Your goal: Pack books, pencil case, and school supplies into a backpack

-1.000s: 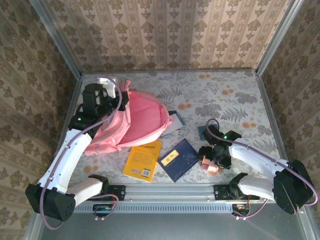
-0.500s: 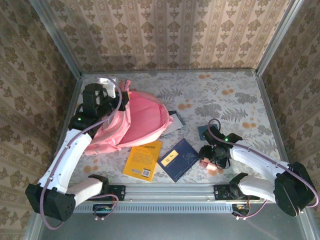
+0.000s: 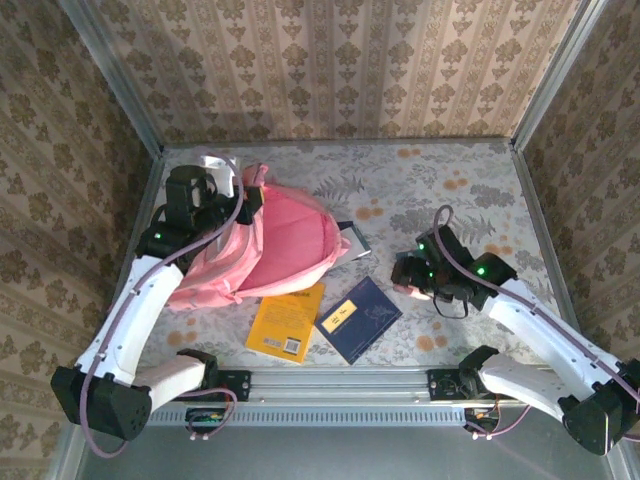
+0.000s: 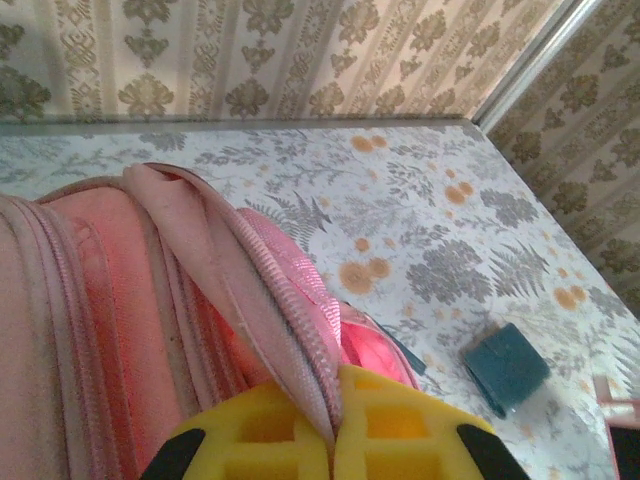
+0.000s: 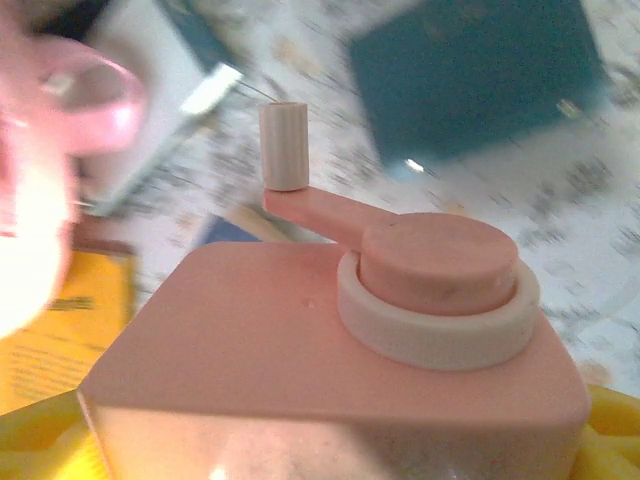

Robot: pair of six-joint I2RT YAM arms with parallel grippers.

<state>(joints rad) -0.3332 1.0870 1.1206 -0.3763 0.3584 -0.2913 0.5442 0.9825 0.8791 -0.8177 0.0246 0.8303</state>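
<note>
Early days imo. L claw is pinched tight on the bag's zip edge, holding the mouth up at the table's rear left. R claw has the pink block clamped btw its pads, looks lifted, well apart from the bag. Nothing visibly packed afaict. Yellow book + navy book lie flat just in front of the bag. Teal square is on the table, grey pad at the bag's edge. So basically everything's left to go in.
</note>
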